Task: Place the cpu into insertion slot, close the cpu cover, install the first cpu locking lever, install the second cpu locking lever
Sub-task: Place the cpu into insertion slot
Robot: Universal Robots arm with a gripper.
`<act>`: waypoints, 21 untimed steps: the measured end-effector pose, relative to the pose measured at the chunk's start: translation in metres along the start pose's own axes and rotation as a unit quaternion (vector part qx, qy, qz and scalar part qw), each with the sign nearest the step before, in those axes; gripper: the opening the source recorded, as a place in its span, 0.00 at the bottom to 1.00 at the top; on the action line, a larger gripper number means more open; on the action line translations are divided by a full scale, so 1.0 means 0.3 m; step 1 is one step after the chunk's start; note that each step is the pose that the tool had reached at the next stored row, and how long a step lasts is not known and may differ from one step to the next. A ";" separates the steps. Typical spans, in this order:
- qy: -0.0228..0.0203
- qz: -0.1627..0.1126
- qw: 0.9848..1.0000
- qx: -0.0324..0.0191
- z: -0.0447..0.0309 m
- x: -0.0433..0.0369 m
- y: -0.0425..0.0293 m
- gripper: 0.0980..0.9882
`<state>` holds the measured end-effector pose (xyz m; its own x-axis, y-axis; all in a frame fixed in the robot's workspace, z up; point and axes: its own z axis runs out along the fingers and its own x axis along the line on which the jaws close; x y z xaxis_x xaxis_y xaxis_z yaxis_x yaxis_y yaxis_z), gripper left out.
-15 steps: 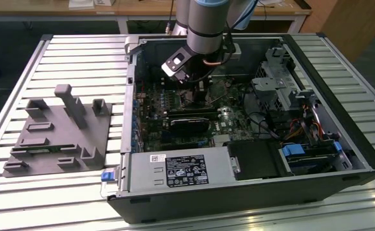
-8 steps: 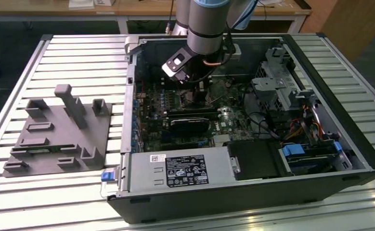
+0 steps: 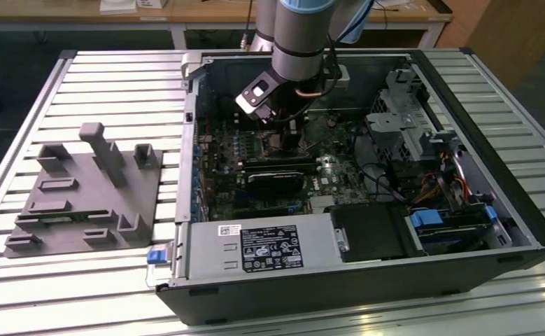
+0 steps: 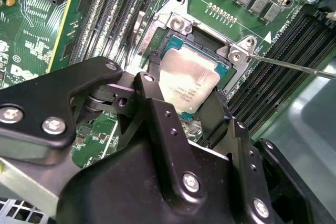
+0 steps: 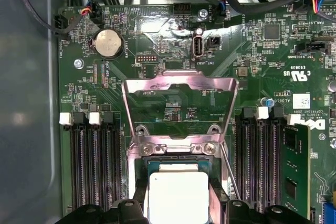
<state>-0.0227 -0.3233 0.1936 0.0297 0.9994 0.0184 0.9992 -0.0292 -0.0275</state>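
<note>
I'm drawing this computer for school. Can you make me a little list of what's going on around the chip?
gripper: shut on the cpu
cpu place: at the open socket; can't tell if it's fully seated
cover: swung up, open
lever: thin rod, unlatched, sticking out beside the socket

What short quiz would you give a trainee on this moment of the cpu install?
1. True or false: the cpu cover is closed.
2. What sits between the gripper's fingers? A a screwdriver; B the cpu; C a loose screw.
3. In the exterior view, on which side of the computer case does the grey fixture block stand?
Key: 1 false, the cpu cover stands raised open; 2 B; 3 the exterior view's left.
</note>
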 end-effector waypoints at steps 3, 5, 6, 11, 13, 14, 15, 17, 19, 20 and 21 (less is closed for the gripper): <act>0.000 0.000 1.000 0.000 0.000 0.000 0.000 0.49; 0.000 0.000 1.000 0.000 0.001 0.000 0.000 0.49; 0.000 0.000 1.000 0.000 0.001 0.000 0.000 0.49; 0.000 0.000 1.000 0.000 0.001 0.000 0.000 0.58; 0.000 0.000 1.000 0.000 0.001 0.000 0.000 0.58; 0.000 0.000 1.000 0.000 0.000 0.000 0.000 0.58; 0.000 0.000 1.000 0.000 -0.003 0.000 0.000 0.58; 0.000 0.000 1.000 0.000 -0.013 0.001 0.000 0.58; 0.000 0.000 1.000 0.000 -0.026 0.001 -0.001 0.58; 0.000 0.000 1.000 0.000 -0.033 0.001 -0.001 0.58; 0.000 0.000 1.000 0.000 -0.039 0.001 -0.001 0.58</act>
<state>-0.0227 -0.3232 0.2052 0.0297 0.9994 0.0187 0.9992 -0.0291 -0.0274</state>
